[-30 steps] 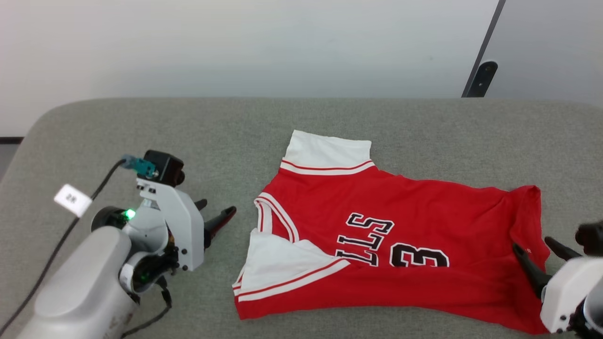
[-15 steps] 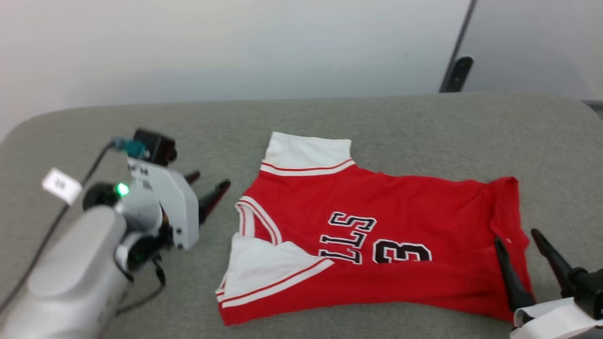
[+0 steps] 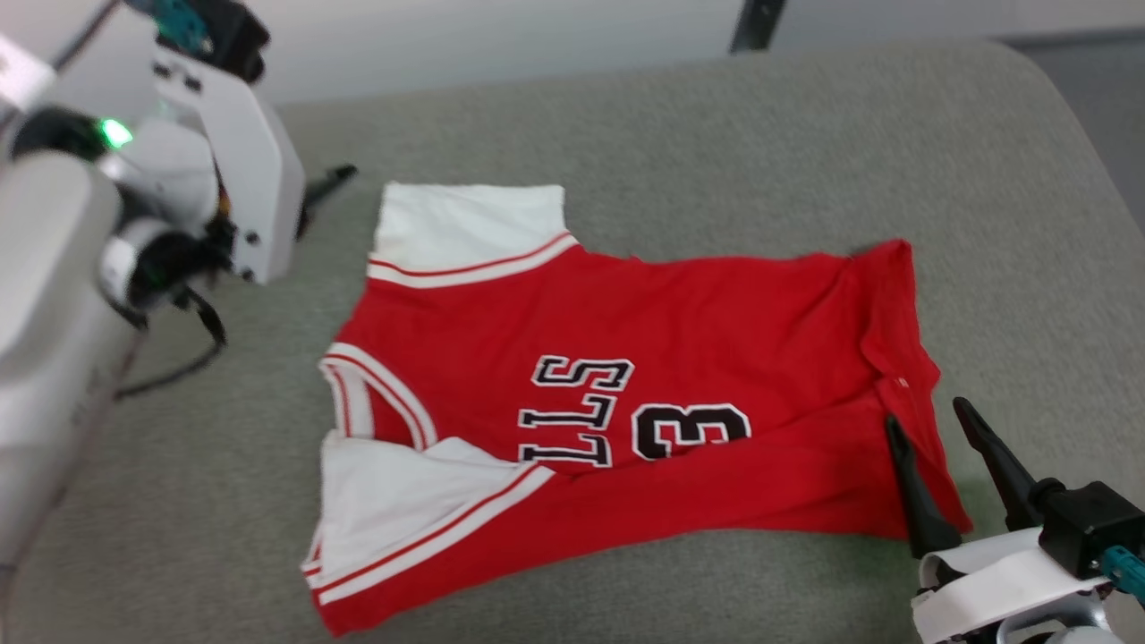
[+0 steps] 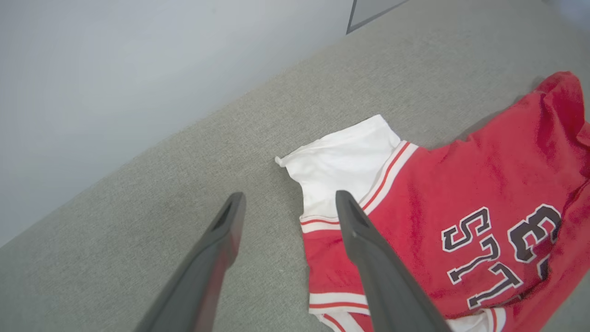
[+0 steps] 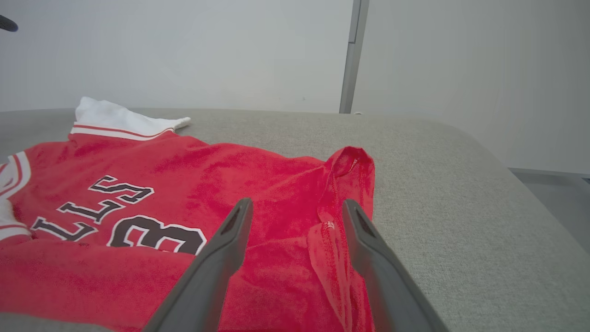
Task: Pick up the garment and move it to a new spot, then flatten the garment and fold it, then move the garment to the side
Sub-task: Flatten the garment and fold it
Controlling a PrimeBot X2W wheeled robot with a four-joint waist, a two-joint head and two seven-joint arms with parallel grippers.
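- The middle of the grey fabric-covered surface (image 3: 805, 125) is taken up by the bright red thin-fabric jersey with white sleeves (image 3: 626, 322), which is spread low and raised only in a fold at its right hem.
- Bare surface is found along the far edge, to the right of the jersey and at the near left.
- The far side is closed off by a pale wall (image 5: 184, 46).
- The left gripper (image 4: 290, 197), jaws spread, is held just left of the far sleeve.
- The right gripper (image 3: 927, 413), jaws spread, is placed at the near right hem.

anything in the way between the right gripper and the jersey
Nothing visible does. The right gripper stands open right at the folded red hem of the garment, with bare grey padded surface beside it.
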